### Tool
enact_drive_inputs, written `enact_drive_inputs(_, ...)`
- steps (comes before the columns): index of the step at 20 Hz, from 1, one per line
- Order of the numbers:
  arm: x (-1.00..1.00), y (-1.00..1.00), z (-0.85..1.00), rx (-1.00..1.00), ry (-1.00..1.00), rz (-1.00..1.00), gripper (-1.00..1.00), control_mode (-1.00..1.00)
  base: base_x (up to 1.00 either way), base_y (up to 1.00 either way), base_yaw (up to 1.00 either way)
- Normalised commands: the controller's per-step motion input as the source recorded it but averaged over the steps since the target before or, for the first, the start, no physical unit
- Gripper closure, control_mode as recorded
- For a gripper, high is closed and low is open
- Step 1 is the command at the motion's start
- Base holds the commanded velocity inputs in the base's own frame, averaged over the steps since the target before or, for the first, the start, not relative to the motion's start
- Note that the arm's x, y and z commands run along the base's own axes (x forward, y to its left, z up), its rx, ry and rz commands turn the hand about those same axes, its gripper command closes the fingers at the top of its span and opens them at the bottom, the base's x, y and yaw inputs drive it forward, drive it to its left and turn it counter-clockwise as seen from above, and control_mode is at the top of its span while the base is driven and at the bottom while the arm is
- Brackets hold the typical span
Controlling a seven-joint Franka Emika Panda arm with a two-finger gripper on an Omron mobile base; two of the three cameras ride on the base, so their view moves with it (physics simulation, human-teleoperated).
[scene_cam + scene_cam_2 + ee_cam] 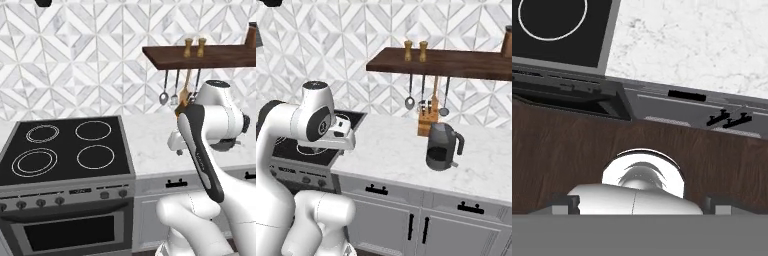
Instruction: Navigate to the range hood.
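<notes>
- Range hood (44, 2): only a small black rounded tip is poking in at the top edge of the left base view, above the stove's back-left ring. Right base view is catching the same tip at its top-left corner (270, 2).
- Containers: dark kettle (442, 147) is sitting on the marble counter (391, 150), lid on, contents not visible. Wooden knife block (425, 122) just behind it is holding dark-handled knives.
- Two small wooden shakers (415, 50) are standing side by side on the dark wall shelf (456, 62); contents can't be told.
- Utensils (426, 95) are hanging under the shelf, spoon and ladle among them.
- Left base view is showing the full black cooktop (65, 147) with four rings, plus knob row and oven door; the arm is blocking the kettle there.
- Right base view is showing the kettle, the knife block and the grey cabinets (421, 220); the stove is mostly hidden behind the arm.
- Hand view is looking down at the cooktop corner, the counter edge, a drawer front (687, 100) and a brown wood floor (562, 150).
- Gripper (642, 205): its grey body is showing across the bottom of the hand view, with the two light grey tips just above it, set wide apart, nothing between them.
</notes>
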Motion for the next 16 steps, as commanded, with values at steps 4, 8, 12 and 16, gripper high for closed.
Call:
enact_drive_inputs(4,0.00,0.00,0.00,0.00,0.00,0.00,-1.00,1.00,0.00,1.00,0.00)
enact_drive_inputs(8,0.00,0.00,0.00,0.00,0.00,0.00,-1.00,1.00,0.10,0.97,0.00)
enact_drive_inputs(12,0.00,0.00,0.00,0.00,0.00,0.00,-1.00,1.00,0.28,0.86,0.00)
enact_drive_inputs(16,0.00,0.00,0.00,0.00,0.00,0.00,-1.00,1.00,0.36,0.66,0.00)
